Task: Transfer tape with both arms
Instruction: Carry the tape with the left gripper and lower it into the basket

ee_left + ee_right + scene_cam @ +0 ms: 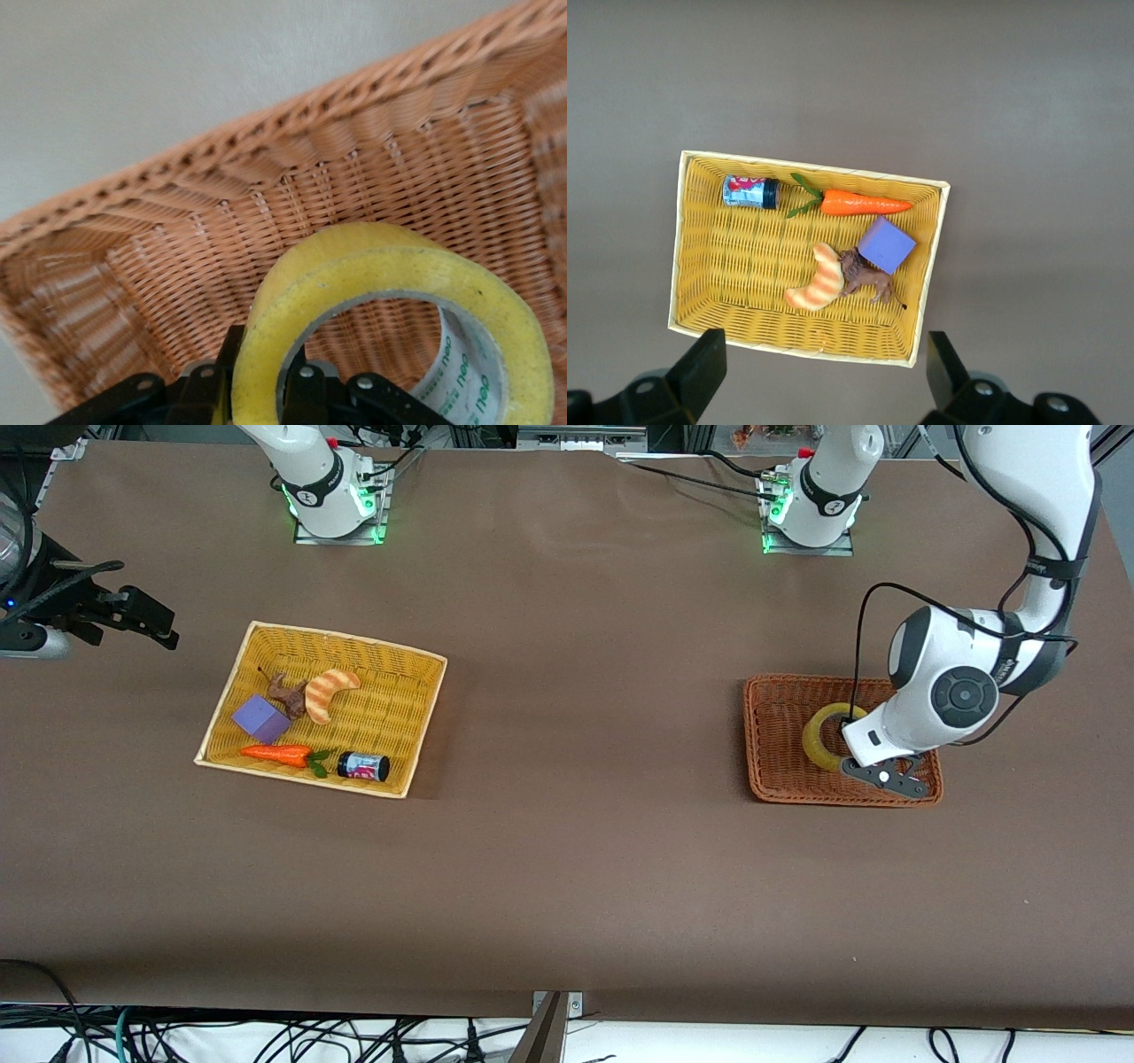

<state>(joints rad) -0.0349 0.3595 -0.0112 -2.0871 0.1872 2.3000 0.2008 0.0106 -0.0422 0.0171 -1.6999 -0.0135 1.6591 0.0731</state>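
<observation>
Since the tape [390, 310] is a stiff, light, slick-faced ring, grip its wall: left pincer [266, 385] is clenched on it there, inside the brown basket [771, 779]. Right pincer [824, 376] waits, released, above the yellow basket [726, 266].

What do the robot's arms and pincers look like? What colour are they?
Both arms are white and rounded, with black cables running along them. The left arm has a round black cap on its joint. Green lights glow at both bases. The left pincer and right pincer are small, black and two-fingered.
</observation>
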